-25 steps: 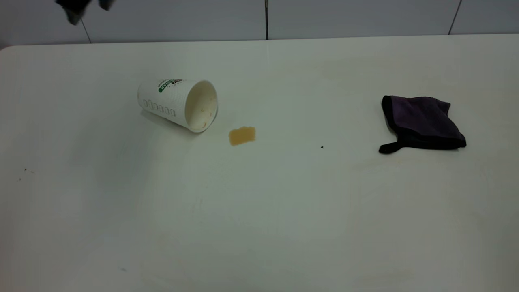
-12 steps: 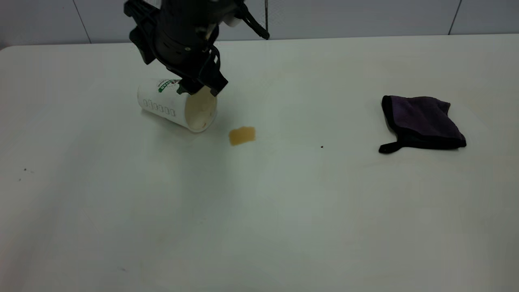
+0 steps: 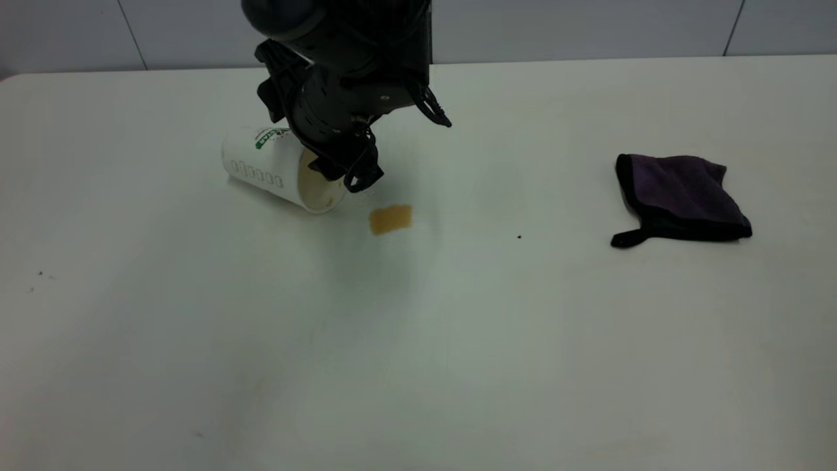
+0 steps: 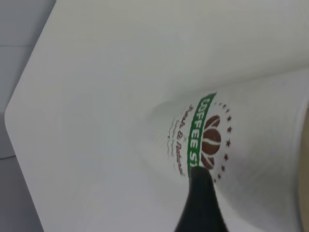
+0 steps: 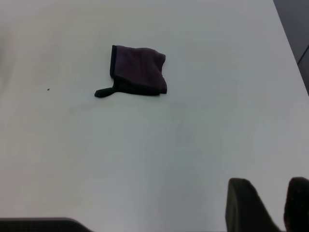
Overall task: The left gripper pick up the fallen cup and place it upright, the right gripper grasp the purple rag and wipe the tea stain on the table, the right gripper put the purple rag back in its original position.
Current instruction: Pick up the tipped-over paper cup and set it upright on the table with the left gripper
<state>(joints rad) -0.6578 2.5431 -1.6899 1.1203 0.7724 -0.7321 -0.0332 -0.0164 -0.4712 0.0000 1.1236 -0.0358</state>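
since half a second ago the left gripper [image 3: 346, 171] has dropped lower and shifted toward the mouth of the paper coffee cup [image 3: 265, 165], its dark body now covering the cup's rim in the exterior view. the cup lies on its side on the white worktop [image 3: 418, 340], mouth facing the tan tea stain [image 3: 390, 218], which sits just beside it and apart from the gripper. from the left wrist view, one dark finger [image 4: 203, 205] rests against or just over the cup's printed logo [image 4: 203, 140]; the fingers are spread, not closed on the cup. the purple rag [image 3: 680, 198], folded with a black border and a small loop, lies well apart on the other side of the worktop, untouched. the right gripper [image 5: 270, 208] hangs above the worktop near the rag, seen only in its own wrist view, its fingers a little apart and holding nothing.
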